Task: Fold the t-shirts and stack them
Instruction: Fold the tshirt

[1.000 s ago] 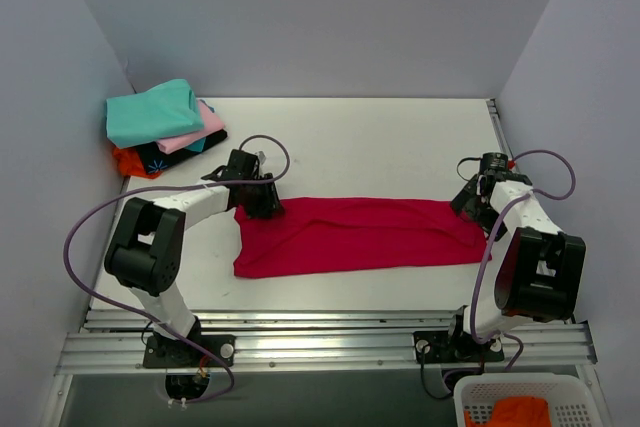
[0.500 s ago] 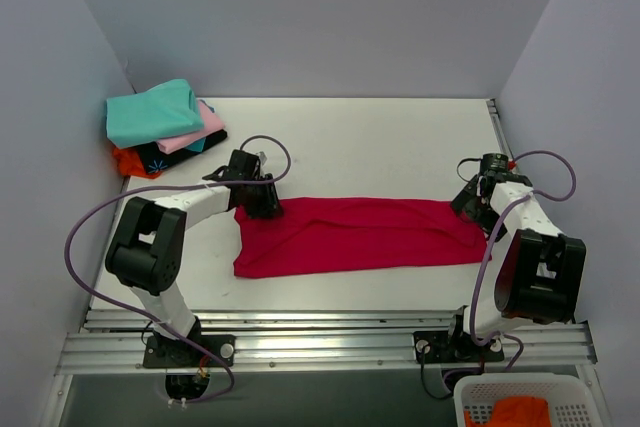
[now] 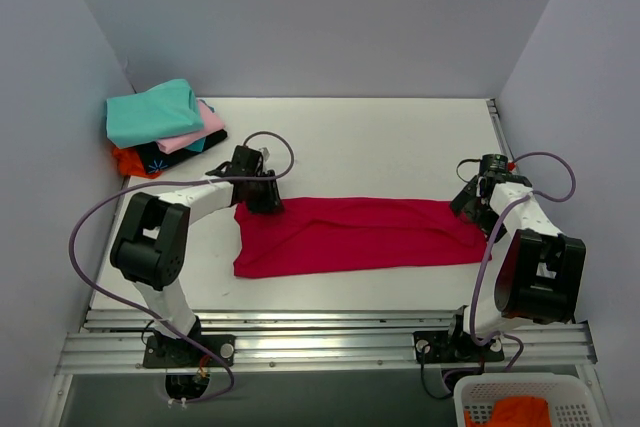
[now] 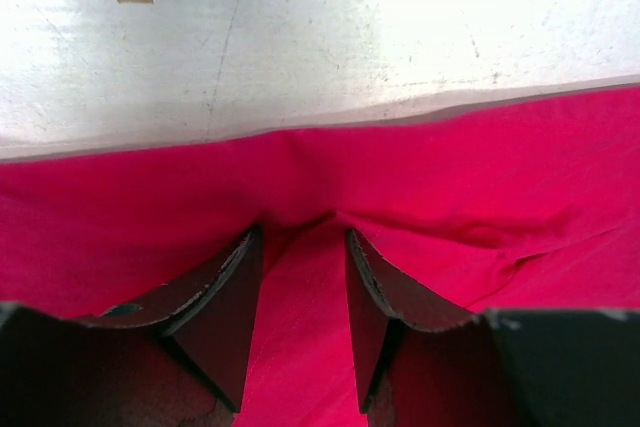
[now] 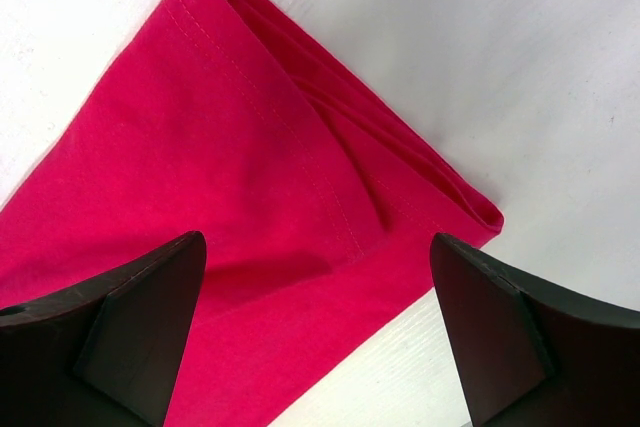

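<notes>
Crimson t-shirt (image 3: 350, 235) lies folded into a long band across the near part of the tabletop (image 3: 380, 147), from left to right. At its far left corner the left fingers (image 4: 215, 312) stand close together, with a raised ridge of the red cloth between them, not yet pinched — small wrinkles run toward the tips. At the right end the right fingers (image 5: 140, 332) are spread wide apart above the hemmed corner, and the cloth lies flat between them. In the far left corner of the tabletop, well apart from the red shirt, sits a stack — teal t-shirt (image 3: 150, 112) on top, pink t-shirt (image 3: 205, 125) under it, black t-shirt (image 3: 165, 155) and orange t-shirt (image 3: 128, 159) at the bottom.
</notes>
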Tool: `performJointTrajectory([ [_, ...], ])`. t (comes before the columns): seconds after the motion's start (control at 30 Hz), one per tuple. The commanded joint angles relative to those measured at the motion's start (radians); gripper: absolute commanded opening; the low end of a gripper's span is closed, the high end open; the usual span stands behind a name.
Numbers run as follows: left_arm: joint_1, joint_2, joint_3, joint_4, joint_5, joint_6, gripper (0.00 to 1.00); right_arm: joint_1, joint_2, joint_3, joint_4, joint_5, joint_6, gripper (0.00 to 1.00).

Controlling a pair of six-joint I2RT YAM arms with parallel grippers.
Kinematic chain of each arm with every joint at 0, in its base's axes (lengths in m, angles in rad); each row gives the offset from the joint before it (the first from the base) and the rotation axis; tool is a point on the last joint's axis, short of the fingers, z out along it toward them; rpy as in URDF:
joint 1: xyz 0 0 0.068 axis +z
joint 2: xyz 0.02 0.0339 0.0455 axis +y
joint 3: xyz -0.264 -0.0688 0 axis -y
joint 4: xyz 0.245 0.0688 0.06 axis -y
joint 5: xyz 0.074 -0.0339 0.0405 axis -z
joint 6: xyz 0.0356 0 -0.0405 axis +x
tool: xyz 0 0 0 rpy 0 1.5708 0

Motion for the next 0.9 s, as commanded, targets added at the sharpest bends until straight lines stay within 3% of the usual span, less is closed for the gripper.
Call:
performJointTrajectory([
  [0.0,-0.011,0.008,-0.008,0.026,0.012,0.017,0.47,0.003,-0.023,0.007,-0.033,0.005,0.009,0.9],
  [0.33,-0.019,0.013,-0.034,0.032,0.016,0.024,0.43,0.006,-0.016,-0.001,-0.025,-0.001,0.022,0.89],
  [0.73,-0.019,-0.01,-0.008,0.001,-0.008,0.024,0.05,0.019,-0.023,-0.013,-0.024,0.003,0.032,0.89],
  [0.87,-0.017,-0.033,0.005,-0.011,-0.014,0.025,0.02,0.019,-0.028,-0.018,-0.024,0.003,0.034,0.89],
])
